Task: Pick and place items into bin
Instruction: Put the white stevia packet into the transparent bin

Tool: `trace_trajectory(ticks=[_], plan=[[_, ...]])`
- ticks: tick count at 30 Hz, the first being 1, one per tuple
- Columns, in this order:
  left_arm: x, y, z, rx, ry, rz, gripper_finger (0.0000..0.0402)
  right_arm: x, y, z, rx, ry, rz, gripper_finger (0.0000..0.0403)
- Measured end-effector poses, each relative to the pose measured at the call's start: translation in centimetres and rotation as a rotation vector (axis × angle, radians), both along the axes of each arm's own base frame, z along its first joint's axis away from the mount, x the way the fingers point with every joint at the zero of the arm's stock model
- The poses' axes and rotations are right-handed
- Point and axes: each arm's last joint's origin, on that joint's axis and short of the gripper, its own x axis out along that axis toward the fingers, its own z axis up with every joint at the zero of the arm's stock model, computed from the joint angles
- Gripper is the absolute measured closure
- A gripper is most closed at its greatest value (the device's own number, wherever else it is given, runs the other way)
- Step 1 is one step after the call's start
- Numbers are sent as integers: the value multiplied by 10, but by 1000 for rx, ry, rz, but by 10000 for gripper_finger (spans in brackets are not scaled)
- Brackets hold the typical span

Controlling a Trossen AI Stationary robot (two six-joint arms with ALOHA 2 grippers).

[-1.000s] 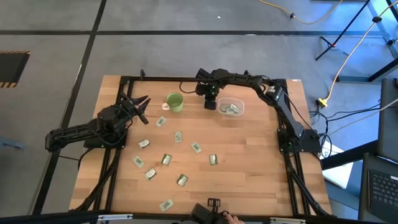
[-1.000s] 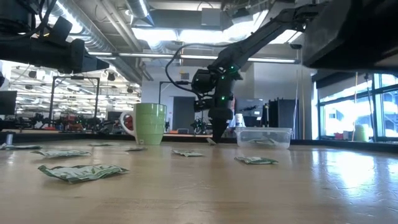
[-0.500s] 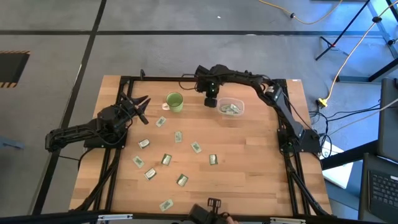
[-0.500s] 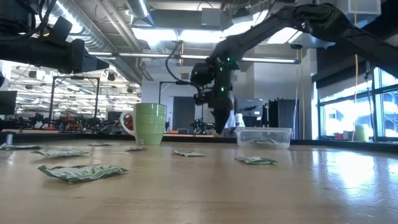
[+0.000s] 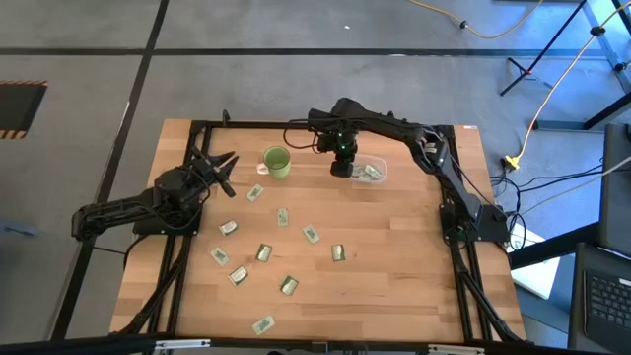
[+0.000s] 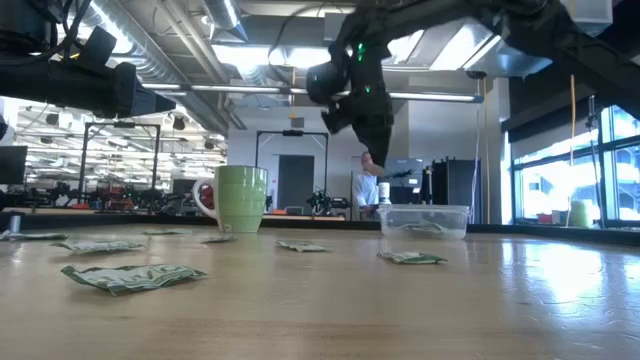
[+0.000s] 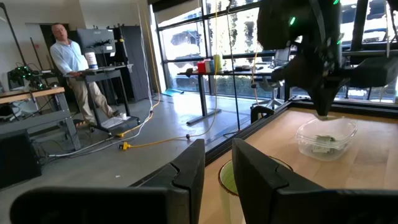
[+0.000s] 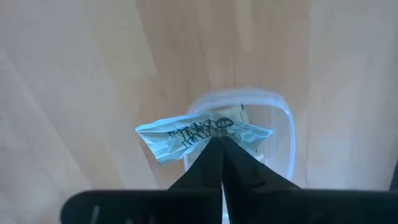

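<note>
Pale green packet (image 8: 200, 135) is now pinched tight in the right gripper (image 8: 221, 144), which has lifted off the table over the clear bin (image 5: 368, 171), so a drop looks next, while the left gripper (image 5: 223, 164) waits part-open beside the green mug (image 5: 276, 162).

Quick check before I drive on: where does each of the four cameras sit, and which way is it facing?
High view: overhead, straight down on the table; both arms show, right end effector raised beside the bin.
Low view: table height, level toward the room; right end effector enters from above.
Left wrist view: looks past its open fingers at the mug.
Right wrist view: looks down past its shut end effector pinching a packet.
All four share the bin.
</note>
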Motion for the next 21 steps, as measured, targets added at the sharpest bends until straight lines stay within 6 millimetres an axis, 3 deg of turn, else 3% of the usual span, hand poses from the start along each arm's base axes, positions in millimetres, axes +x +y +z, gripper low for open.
trace_trajectory(ticks=[4,8,15,21], plan=[[0,0,0,-1,3,0,325,-11,9,21,-20,-34,-54,403],[1,0,-1,-2,9,0,325,-27,14,27,-35,-27,-121,403],[1,0,-1,-3,11,0,325,-53,22,-8,-70,-48,-170,403],[1,0,-1,-3,11,0,325,-69,12,-33,-83,-65,-214,403]])
